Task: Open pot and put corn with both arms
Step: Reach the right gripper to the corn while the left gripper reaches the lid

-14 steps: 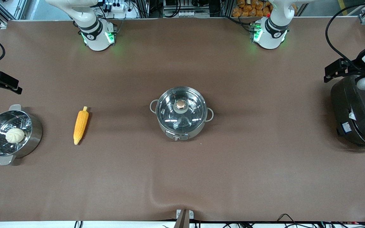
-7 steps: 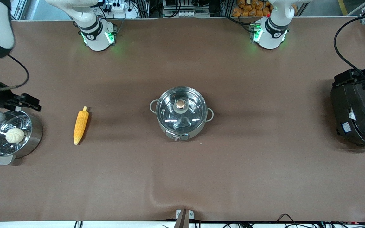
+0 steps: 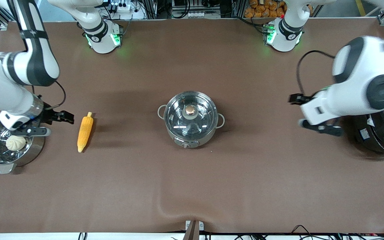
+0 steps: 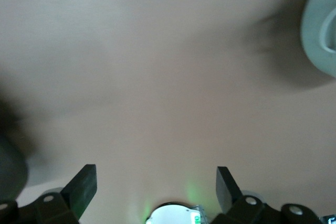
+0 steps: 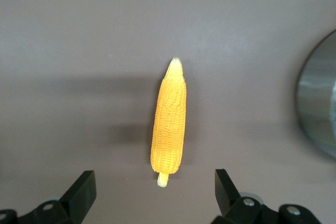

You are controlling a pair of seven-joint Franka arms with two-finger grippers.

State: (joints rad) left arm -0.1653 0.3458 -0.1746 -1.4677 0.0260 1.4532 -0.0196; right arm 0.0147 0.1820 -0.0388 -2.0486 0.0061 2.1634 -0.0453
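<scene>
Brown cloth-covered desk (image 3: 192, 186) carries everything. Large black cooker (image 3: 383, 135) at left arm's end. Round shiny steel pot (image 3: 191, 119) mid-desk, copper-knobbed glass lid (image 3: 190, 110) on. Steel steamer pot (image 3: 10, 143) at right arm's end, round white bun (image 3: 15, 142) in it. Yellow-orange tapered corn cob (image 3: 85, 132) lies flat between steamer and shiny pot, untouched. Left gripper (image 3: 308, 111) over bare desk between shiny pot and cooker, fingers (image 4: 83, 188) apart, empty. Right gripper (image 3: 53, 123) between steamer and corn, fingers (image 5: 81, 192) apart, empty.
</scene>
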